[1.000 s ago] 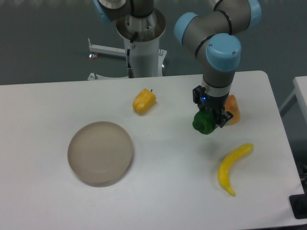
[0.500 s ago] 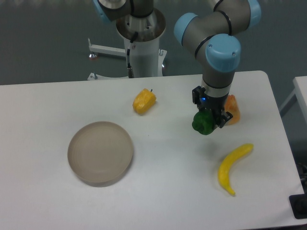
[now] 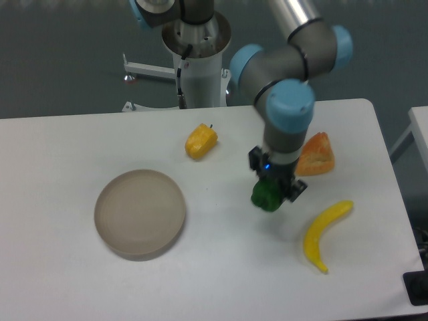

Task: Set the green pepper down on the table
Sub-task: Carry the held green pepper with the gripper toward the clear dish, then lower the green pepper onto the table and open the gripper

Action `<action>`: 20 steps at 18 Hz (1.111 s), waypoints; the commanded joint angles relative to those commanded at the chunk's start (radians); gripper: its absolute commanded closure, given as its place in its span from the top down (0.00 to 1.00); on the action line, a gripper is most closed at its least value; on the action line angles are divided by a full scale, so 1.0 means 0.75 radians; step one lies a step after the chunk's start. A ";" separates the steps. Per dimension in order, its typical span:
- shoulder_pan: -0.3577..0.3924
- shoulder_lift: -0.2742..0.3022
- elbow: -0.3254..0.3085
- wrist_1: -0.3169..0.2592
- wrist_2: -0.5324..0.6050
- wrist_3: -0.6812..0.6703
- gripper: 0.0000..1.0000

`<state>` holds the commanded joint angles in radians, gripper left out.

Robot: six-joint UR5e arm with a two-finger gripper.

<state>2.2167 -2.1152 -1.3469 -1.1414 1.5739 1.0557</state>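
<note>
- Table: white top with rounded corners; carries all items listed below.
- Arm: reaches down from the upper centre over the right half of the table.
- Bowl: round, beige-grey, on the left half, well apart from the other items.
- Banana: yellow, lying near the right front edge.
- Orange piece: on the table just right of the arm's wrist.
- Yellow pepper: near the rear edge, centre.
- Gripper: pointing down, fingers closed around the pepper.
- Pepper: dark green, held in the gripper between bowl and banana; lifted clear of the table.
</note>
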 joint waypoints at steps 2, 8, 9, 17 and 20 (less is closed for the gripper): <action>-0.053 -0.065 0.043 0.004 0.002 -0.110 0.13; -0.107 -0.152 0.063 0.004 0.002 -0.187 0.67; -0.107 -0.152 0.065 0.006 0.004 -0.184 0.99; -0.078 -0.078 0.057 0.010 0.016 -0.160 1.00; -0.037 -0.023 0.021 -0.008 0.020 -0.062 1.00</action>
<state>2.1889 -2.1324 -1.3314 -1.1474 1.5892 1.0091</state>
